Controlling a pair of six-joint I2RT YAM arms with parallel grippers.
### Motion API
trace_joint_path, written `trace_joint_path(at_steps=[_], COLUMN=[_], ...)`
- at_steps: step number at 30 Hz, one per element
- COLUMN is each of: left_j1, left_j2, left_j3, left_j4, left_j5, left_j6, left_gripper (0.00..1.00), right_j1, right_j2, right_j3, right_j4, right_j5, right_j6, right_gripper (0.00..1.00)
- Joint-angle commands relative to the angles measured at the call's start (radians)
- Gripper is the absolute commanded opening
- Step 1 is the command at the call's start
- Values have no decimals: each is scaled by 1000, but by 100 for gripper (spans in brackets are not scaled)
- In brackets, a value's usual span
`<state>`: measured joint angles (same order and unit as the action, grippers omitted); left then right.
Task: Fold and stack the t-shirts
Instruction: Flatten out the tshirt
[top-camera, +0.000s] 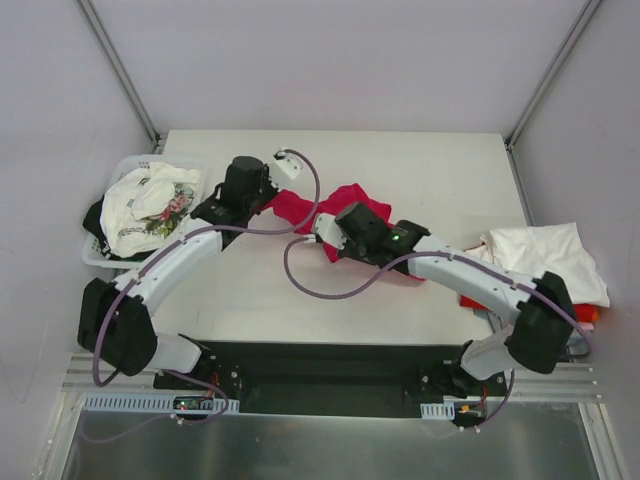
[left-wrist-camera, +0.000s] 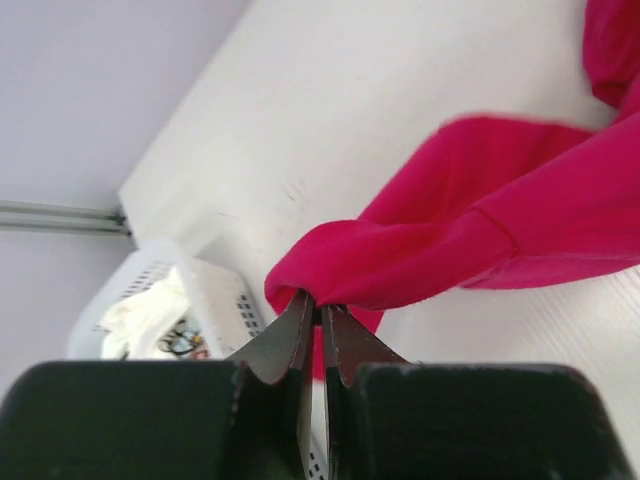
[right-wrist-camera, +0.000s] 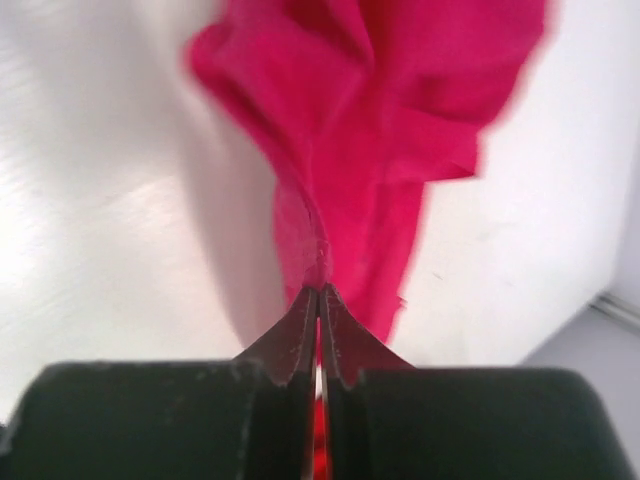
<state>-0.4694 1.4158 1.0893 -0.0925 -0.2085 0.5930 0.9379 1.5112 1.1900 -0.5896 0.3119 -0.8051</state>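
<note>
A crimson-magenta t-shirt (top-camera: 300, 208) sits bunched near the middle of the white surface (top-camera: 430, 170), held between two robot arms. The left claw (left-wrist-camera: 320, 308) is clenched on a rolled, stitched edge of the cloth, perhaps a sleeve or hem. The fabric droops away from the pinch in a soft fold. The right claw (right-wrist-camera: 320, 292) is also clenched, grasping a gathered ridge of the same shirt, and the rest crumples down toward the surface beyond it.

At the left edge of the surface, a white plastic basket (top-camera: 112, 172) holds a printed white t-shirt (top-camera: 150, 205) on top of a dark garment (top-camera: 93, 218). At the right edge, a white t-shirt (top-camera: 545, 255) lies in a loose heap over an orange-red cloth (top-camera: 588, 314).

The crimson shirt looks light, limp and slightly stretchy. It has no stiffness of its own, so it will likely sag and fold wherever it is unsupported. It is not fragile. A thin layer could slip from narrow tips under a hard pull.

The best hold is probably at two points well apart on a stitched edge, such as the shoulder seams or the hem corners. Drawing those apart should spread the cloth flat. Both present grips are on bunched folds, and it is not possible to tell which part of the garment each one has.
</note>
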Motion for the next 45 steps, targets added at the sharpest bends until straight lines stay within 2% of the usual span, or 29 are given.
trace_joint_path(at_steps=[1, 11, 18, 34, 39, 45], left_j1=[11, 40, 100, 103, 104, 104], left_j2=[-116, -170, -186, -196, -178, -192], left_j3=[-5, 17, 32, 57, 112, 190], left_j4=[8, 36, 151, 318, 407, 430], left_j5=[-52, -98, -169, -196, -204, -230], left_j6=[39, 48, 60, 126, 151, 145], left_gripper=[0, 0, 0, 0, 0, 0], right_j1=[-91, -241, -393, -481, -502, -513], right_j2=[-161, -351, -376, -307, -269, -307], right_j3=[56, 80, 149, 295, 358, 399], right_j4=[-16, 11, 37, 85, 106, 172], right_j5=[102, 173, 196, 217, 236, 265], right_j6=[-40, -85, -69, -97, -115, -137], right_gripper=[1, 1, 1, 1, 1, 1])
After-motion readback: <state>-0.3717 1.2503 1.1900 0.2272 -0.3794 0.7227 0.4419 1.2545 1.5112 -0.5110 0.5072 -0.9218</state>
